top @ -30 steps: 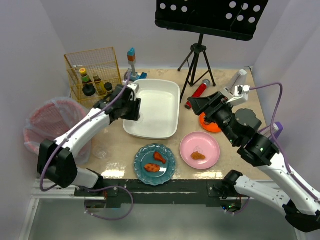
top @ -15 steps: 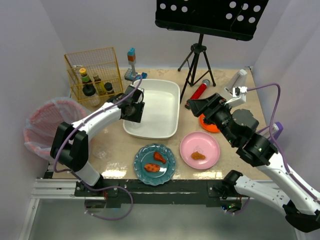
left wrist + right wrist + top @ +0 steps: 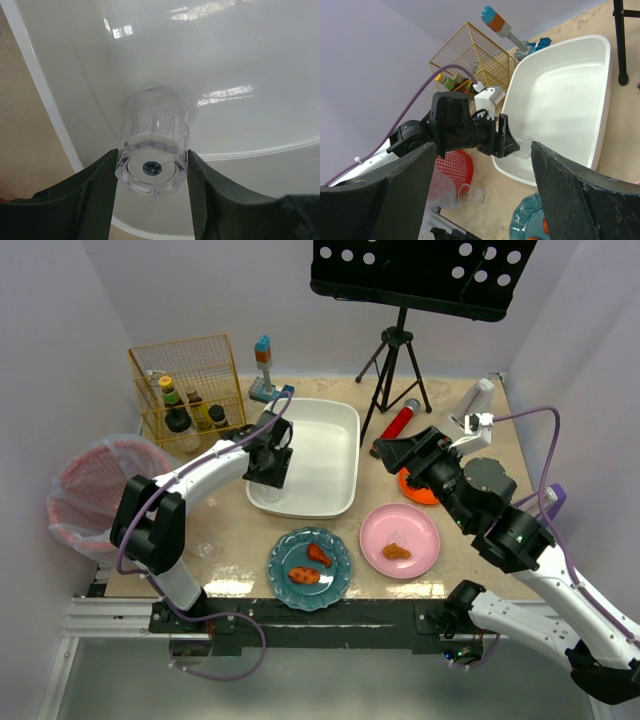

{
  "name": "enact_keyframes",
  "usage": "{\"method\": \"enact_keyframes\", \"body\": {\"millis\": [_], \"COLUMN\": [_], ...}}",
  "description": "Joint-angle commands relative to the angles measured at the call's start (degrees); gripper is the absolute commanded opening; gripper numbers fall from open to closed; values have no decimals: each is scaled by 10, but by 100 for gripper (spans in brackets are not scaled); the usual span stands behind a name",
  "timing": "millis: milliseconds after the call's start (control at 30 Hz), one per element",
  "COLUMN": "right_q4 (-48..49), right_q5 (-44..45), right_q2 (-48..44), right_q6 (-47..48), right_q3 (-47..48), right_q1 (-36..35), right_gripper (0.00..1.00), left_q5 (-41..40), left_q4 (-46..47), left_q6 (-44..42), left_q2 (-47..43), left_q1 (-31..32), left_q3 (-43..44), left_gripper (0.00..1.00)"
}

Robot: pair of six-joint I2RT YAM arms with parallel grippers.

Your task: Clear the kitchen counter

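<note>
A clear faceted glass sits between the fingers of my left gripper, which is shut on its base, mouth pointing away from the camera. It hangs inside the white tub, near the tub's left wall. From above, the left gripper is over the left part of the white tub on the beige kitchen counter. My right gripper is raised over the counter's right side, open and holding nothing. A second clear glass stands upright on the counter by the red basket.
A teal plate and a pink plate with food pieces stand at the front. Behind are a yellow wire basket of bottles, toy blocks, a black tripod stand, a red cylinder and an orange dish. A red basket stands left of the counter.
My left arm has lowered its gripper toward the tub's floor. The right arm has not moved.
</note>
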State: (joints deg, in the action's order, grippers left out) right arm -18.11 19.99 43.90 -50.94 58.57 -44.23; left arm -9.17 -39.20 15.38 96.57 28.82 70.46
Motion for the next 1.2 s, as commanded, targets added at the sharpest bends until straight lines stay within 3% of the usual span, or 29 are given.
{"method": "enact_keyframes", "body": {"millis": [0, 267, 433, 633, 667, 867, 1167], "right_q4": [17, 24, 18, 16, 15, 13, 6], "right_q5": [-1, -9, -3, -3, -4, -4, 5], "right_q2": [5, 8, 1, -2, -1, -2, -8], "right_q6": [2, 1, 2, 1, 1, 2, 3], "right_q3": [-6, -10, -10, -12, -12, -12, -11], "right_q1": [1, 1, 1, 1, 1, 1, 1], "right_gripper": [81, 81, 81, 81, 81, 81, 81], "left_q5": [16, 44, 41, 37, 36, 35, 45], "left_q4": [-24, -22, -23, -25, -26, -30, -62], "left_q6": [-10, -15, -15, -16, -16, -15, -11], "left_q2": [-8, -6, -2, -3, -3, -5, -39], "left_q1": [3, 4, 3, 4, 4, 4, 4], "left_q3": [28, 21, 22, 28, 28, 29, 77], "left_gripper": [0, 15, 38, 54, 64, 82, 83]}}
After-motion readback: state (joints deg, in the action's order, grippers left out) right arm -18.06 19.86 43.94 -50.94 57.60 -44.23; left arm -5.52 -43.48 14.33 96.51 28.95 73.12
